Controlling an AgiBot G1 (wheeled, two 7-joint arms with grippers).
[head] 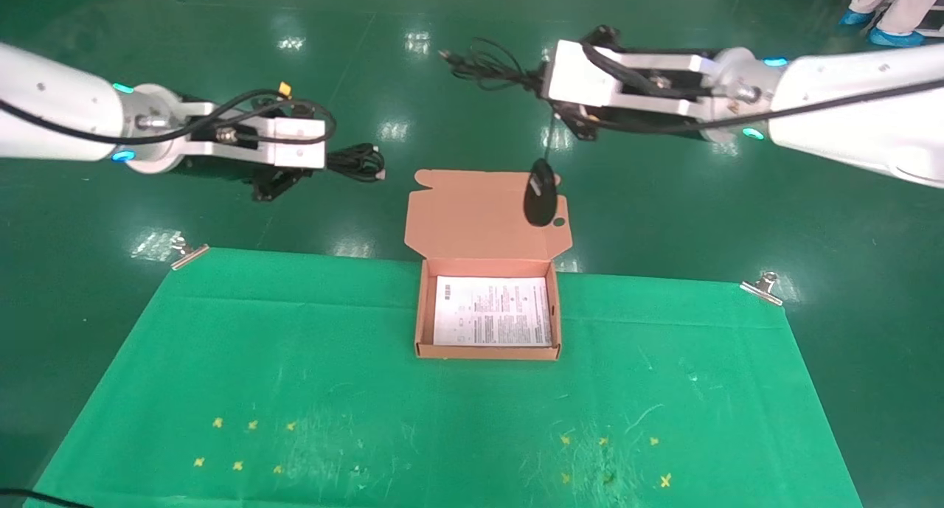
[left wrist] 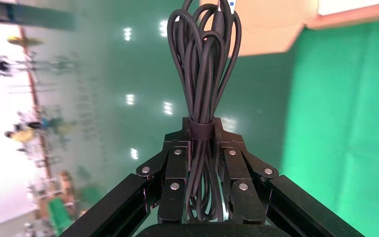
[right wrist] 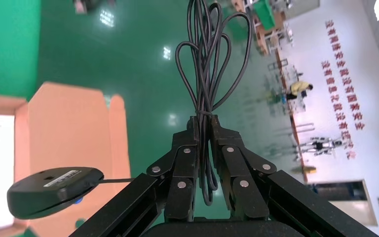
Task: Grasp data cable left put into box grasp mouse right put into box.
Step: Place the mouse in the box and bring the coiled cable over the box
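both arms raised above the floor beyond the green cloth (head: 295, 360), well apart, 1 on each side of the box (head: 488, 355).

on the left: left gripper (left wrist: 202, 136) pressed together on the data cable (left wrist: 202, 64), fingers (left wrist: 176, 163) pinching the bundle at its wrap band, loops fanning out past the fingertips and a short run of loops back between the finger links. in the head view, the same bundle (head: 358, 161) sticking out sideways from the left gripper (head: 310, 165) toward the box lid (head: 472, 213), held in the air, left of the lid and not touching it.

on the right: right gripper (right wrist: 203, 126) clamped on the gathered loops of the mouse cord (right wrist: 212, 64), not on the mouse body. mouse (head: 540, 193) dangling below the right gripper (head: 549, 95) on a straight run of thin cord, hanging in front of the opened lid near its right edge, just above the small round hole (head: 559, 222). in the right wrist view, mouse (right wrist: 54, 190) seen underside up, label showing, with the lid behind it. spare cord loops bunched out past the gripper.

box open on the far edge of the cloth, lid folded back and away, white leaflet (head: 493, 310) flat inside. 2 metal clips (head: 188, 251) at the cloth's far corners.
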